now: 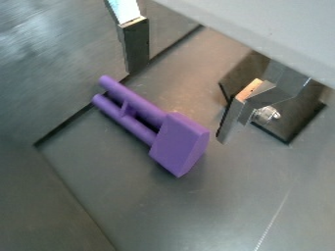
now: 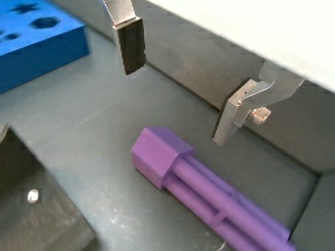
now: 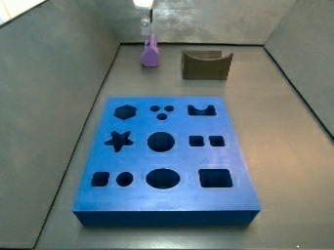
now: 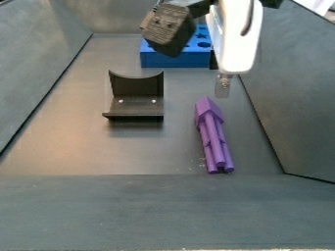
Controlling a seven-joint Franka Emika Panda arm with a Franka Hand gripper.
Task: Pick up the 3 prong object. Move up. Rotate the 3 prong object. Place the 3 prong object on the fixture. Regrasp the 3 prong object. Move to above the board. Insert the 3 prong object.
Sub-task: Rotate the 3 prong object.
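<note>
The 3 prong object (image 1: 155, 125) is a light-purple block with prongs, lying flat on the dark floor; it also shows in the other wrist view (image 2: 210, 191) and both side views (image 3: 150, 53) (image 4: 214, 133). My gripper (image 1: 181, 86) hangs open a little above its block end, nothing between the fingers (image 2: 131, 47). In a side view the gripper (image 4: 224, 84) sits just above the piece's far end. The fixture (image 4: 135, 96) (image 3: 205, 63) stands beside the piece. The blue board (image 3: 164, 158) with cut-out holes lies further off, and its corner shows in a wrist view (image 2: 37, 49).
Grey walls (image 4: 53, 59) enclose the floor on all sides. The piece lies close to one side wall (image 2: 197, 69). Bare floor stretches between the fixture and the board (image 4: 177, 52).
</note>
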